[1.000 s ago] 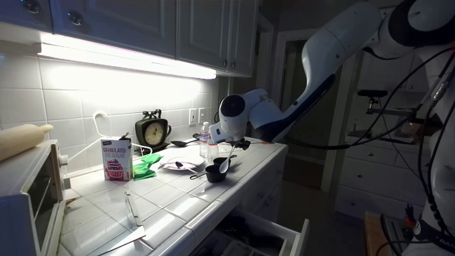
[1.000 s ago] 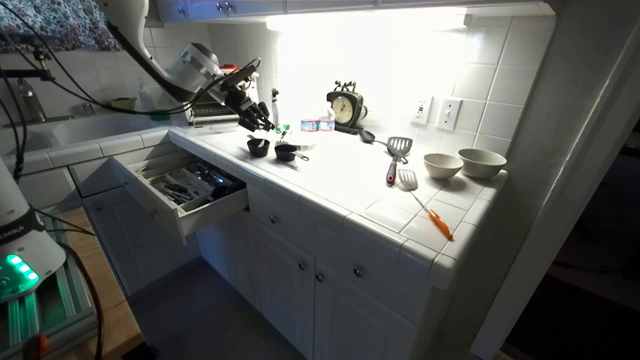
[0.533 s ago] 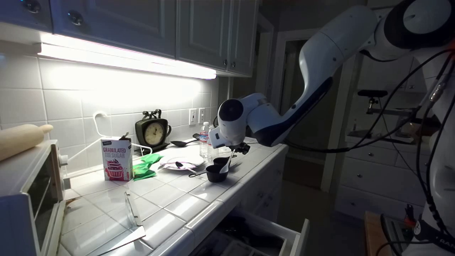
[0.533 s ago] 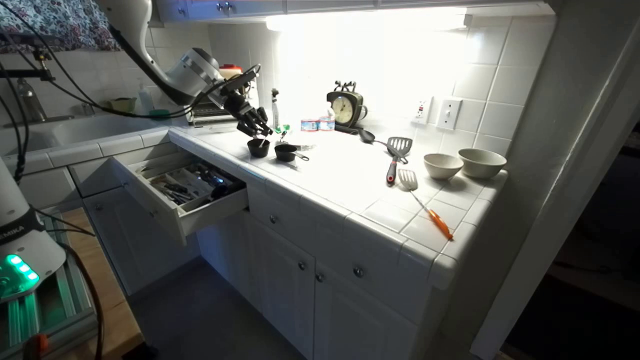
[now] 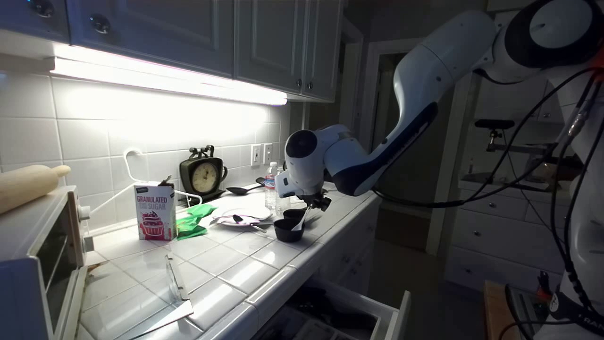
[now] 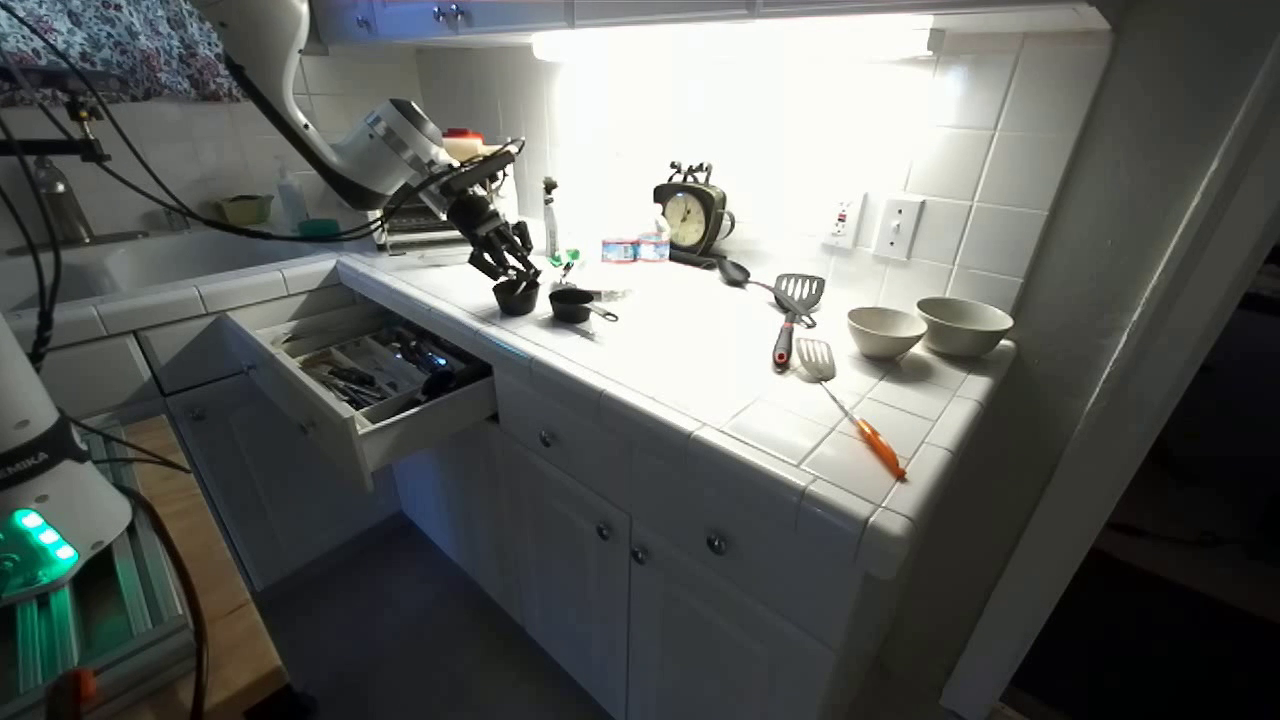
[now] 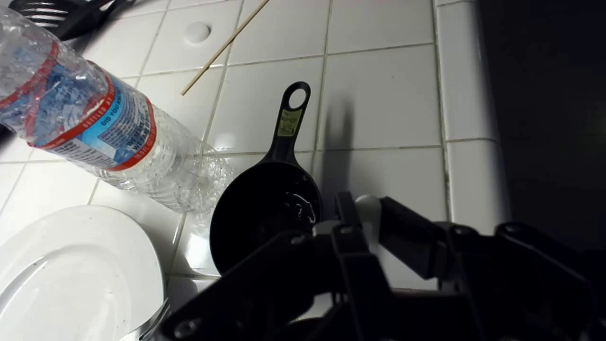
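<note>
Lower than a second ago, my claw [image 7: 366,213] pinches the white spoon [image 5: 303,220] dipped into a black measuring cup [image 5: 286,233] whose wall I should barely press.

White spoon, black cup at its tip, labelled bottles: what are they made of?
The white spoon is probably smooth plastic: evenly white, no metallic shine. The black cup could be plastic or coated metal: its matte black fits both. The labelled bottles seem glossy plastic: see-through, glinting.

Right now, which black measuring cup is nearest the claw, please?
The cup that the white spoon dips into; the other cup, nearer the bottles, has none.
</note>
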Motion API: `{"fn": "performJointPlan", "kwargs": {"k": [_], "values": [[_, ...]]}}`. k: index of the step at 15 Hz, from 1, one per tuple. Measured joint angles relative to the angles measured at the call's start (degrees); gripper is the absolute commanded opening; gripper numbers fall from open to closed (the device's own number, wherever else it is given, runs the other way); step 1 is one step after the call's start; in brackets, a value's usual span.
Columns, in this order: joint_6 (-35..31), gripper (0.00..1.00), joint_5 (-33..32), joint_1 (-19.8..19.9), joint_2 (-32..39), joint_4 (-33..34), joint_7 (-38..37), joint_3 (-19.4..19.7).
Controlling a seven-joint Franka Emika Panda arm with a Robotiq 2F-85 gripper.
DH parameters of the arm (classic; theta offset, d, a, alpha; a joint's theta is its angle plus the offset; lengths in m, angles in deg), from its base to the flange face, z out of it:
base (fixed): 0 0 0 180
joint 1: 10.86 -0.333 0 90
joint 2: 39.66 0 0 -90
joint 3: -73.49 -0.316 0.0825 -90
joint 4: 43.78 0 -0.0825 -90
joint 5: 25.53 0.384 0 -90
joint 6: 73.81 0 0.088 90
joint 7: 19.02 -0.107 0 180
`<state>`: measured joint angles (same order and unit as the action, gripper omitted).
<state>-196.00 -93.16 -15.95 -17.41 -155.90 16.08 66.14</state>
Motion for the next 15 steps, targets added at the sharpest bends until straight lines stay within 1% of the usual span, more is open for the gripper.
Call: {"fn": "performJointPlan", "kwargs": {"k": [7, 15], "values": [[0.05, 0.04, 5.73, 0.03, 0.98, 1.77, -1.34, 0.0], [0.06, 0.04, 9.0, 0.08, 1.77, 3.12, -2.39, 0.05]]}}
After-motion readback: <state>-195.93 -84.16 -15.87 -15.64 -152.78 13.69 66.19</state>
